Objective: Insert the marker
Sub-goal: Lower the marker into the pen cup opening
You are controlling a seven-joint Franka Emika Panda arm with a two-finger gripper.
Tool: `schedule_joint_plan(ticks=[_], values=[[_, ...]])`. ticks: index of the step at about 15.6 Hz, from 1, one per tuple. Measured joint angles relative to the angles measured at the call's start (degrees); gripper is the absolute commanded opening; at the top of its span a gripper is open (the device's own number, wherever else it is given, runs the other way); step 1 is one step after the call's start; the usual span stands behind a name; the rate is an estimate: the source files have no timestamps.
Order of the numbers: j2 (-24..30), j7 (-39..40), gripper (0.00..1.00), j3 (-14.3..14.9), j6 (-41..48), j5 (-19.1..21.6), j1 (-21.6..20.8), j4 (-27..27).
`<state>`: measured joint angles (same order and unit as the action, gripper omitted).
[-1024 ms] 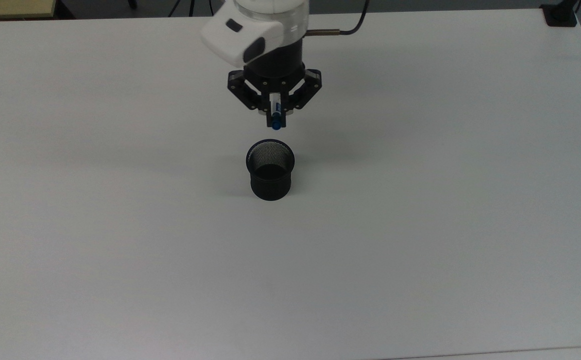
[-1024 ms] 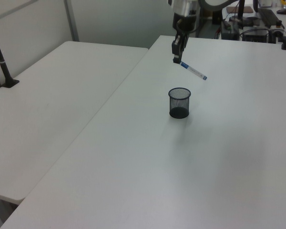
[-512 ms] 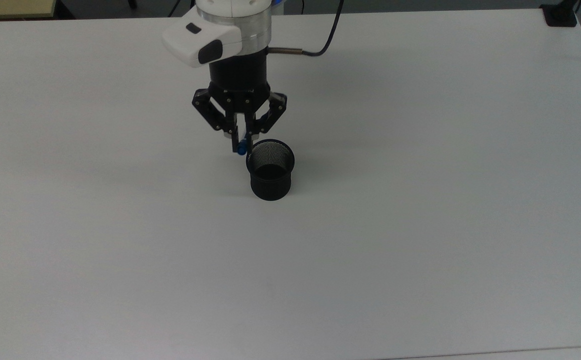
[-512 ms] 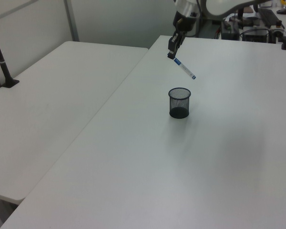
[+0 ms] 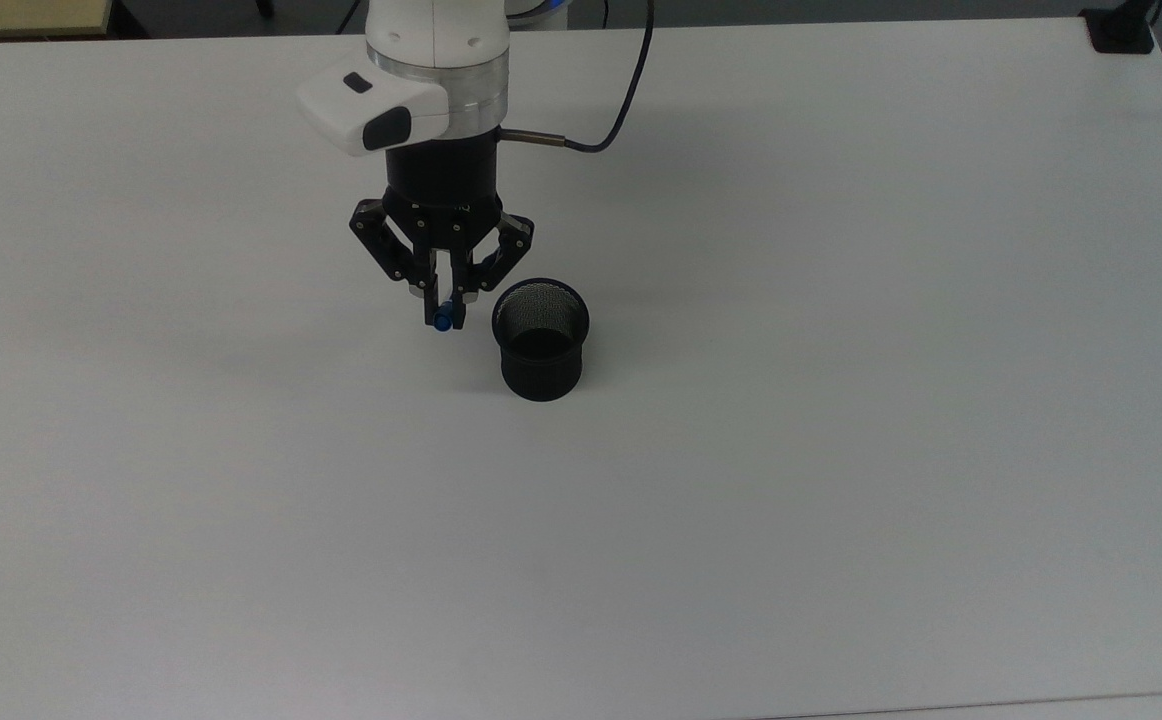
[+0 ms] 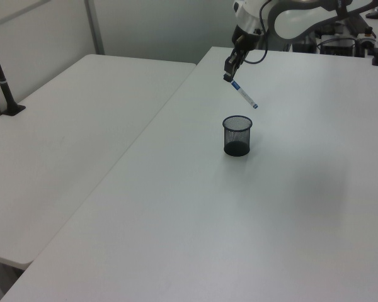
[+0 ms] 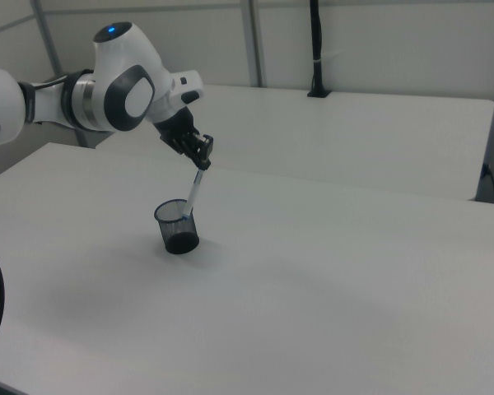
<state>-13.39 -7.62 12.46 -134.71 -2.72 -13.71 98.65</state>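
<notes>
Gripper clamped on upper end of marker, held tilted in air above and just beside cup; best to bring low tip over the rim, stand marker upright, then lower before letting go.

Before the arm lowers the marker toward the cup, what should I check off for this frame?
1. Grip: gripper shut on the marker; ok.
2. Cup upright with its mouth open: ok.
3. Marker tip over the cup's mouth: cannot tell; in the left view the tip hangs above the cup, in the top view the gripper sits to the top view's left of the rim.
4. Marker angle: tilted, not vertical; not ok for a straight drop.
5. Marker inside the cup: not yet.
6. Table around the cup free of obstacles: ok.
</notes>
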Motion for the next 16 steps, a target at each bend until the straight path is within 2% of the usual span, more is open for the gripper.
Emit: schedule_joint_plan(ticks=[6,9,16], values=[[0.03,-2.11,0.0,-0.09,-0.94,-0.54,-0.71,1.67],[0.01,-5.55,0.0,-0.29,-3.29,-1.71,-1.98,1.95],[-2.56,-18.37,0.02,-0.45,-8.41,-10.63,-5.79,2.95]])
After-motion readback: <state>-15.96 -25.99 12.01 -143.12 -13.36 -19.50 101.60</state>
